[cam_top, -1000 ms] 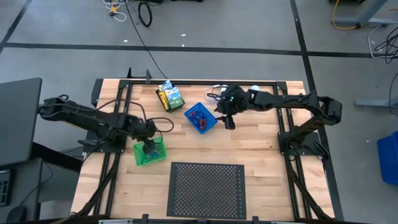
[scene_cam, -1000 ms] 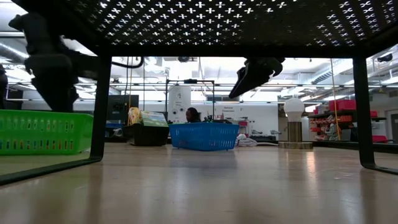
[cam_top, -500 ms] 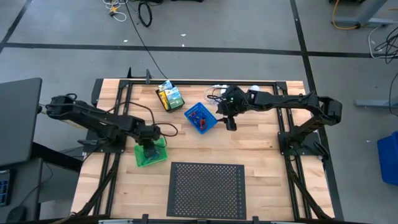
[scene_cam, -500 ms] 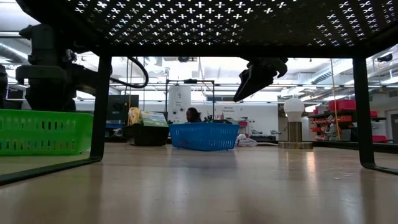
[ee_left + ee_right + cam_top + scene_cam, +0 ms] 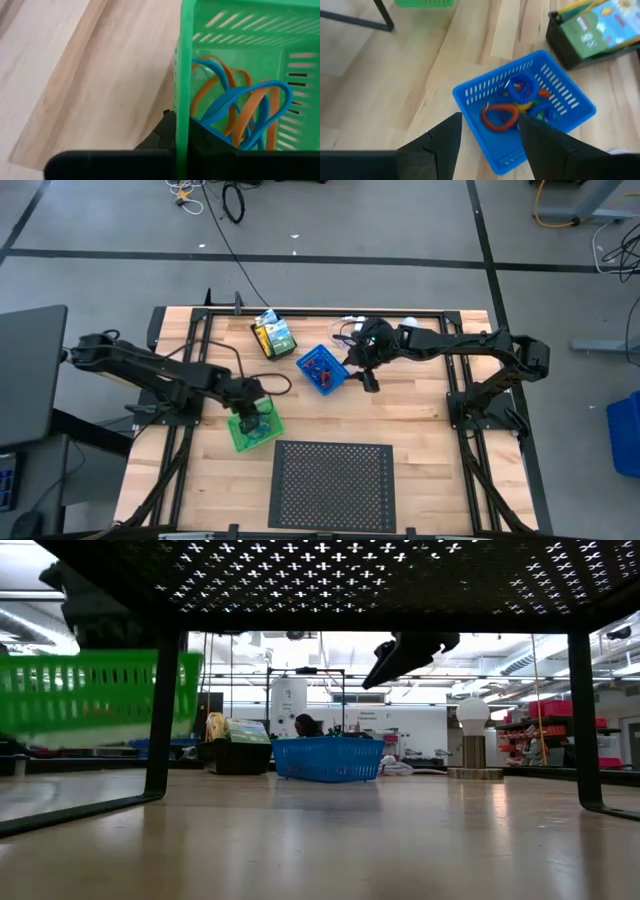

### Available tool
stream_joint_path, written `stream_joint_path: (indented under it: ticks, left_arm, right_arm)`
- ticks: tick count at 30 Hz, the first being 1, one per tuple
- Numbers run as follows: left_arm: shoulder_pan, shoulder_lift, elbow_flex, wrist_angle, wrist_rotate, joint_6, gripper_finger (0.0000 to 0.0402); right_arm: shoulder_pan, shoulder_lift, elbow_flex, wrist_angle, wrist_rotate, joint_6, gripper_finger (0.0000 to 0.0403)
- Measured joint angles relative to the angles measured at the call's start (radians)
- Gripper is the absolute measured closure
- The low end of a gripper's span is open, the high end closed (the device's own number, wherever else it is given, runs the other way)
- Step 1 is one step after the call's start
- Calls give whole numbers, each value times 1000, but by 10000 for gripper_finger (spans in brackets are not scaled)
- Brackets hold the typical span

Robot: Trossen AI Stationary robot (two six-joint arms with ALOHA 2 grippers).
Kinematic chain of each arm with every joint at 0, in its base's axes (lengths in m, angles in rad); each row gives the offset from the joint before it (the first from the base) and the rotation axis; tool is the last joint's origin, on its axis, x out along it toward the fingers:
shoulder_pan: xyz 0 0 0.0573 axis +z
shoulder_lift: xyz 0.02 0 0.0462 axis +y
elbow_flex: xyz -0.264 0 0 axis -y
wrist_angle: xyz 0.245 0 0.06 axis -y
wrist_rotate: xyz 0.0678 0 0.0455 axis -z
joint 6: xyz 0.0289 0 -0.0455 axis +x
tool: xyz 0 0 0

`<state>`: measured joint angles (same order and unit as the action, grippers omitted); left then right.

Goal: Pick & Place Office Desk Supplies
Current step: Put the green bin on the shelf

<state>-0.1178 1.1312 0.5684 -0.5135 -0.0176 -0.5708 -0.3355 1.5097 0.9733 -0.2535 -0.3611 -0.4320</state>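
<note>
The left hand (image 5: pixel 251 418) is clamped on the green tray's (image 5: pixel 256 430) wall, holding it clear of the counter (image 5: pixel 420 440); blue and orange loops (image 5: pixel 240 107) lie just inside. The right hand (image 5: pixel 366 373), fingers spread, hovers beside the blue tray (image 5: pixel 322 370), the nearer arm to it.

- a robotics lab or workshop, not a home.
- the wooden surface (image 5: pixel 400 430) sits in a black metal frame on a bare grey concrete floor (image 5: pixel 330 225) marked with dark tape lines.
- loose cables (image 5: pixel 232 200) lie on the floor beyond the surface.
- past the surface, the low view shows open ceiling ducts (image 5: pixel 20 620), metal racks (image 5: pixel 305 690) and shelving with red bins (image 5: pixel 550 710).
</note>
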Motion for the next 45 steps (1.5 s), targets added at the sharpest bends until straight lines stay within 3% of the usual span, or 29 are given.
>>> stream_joint_path:
  ticks: [6,15,20,35,45]
  left_arm:
    - [-1,-37,86,-194,16,-30,398]
    - [13,-37,335,-478,-11,-34,399]
    - [15,-19,457,-532,-10,-43,399]
    - [-118,313,814,-536,-4,55,399]
    - [-190,500,951,-516,39,118,400]
  right_arm:
    - [1,0,0,32,-6,-2,197]
    - [2,0,0,45,-6,-2,197]
    - [2,0,0,61,-18,-3,197]
    - [2,0,0,55,-21,-3,197]
    - [0,0,0,53,19,-17,197]
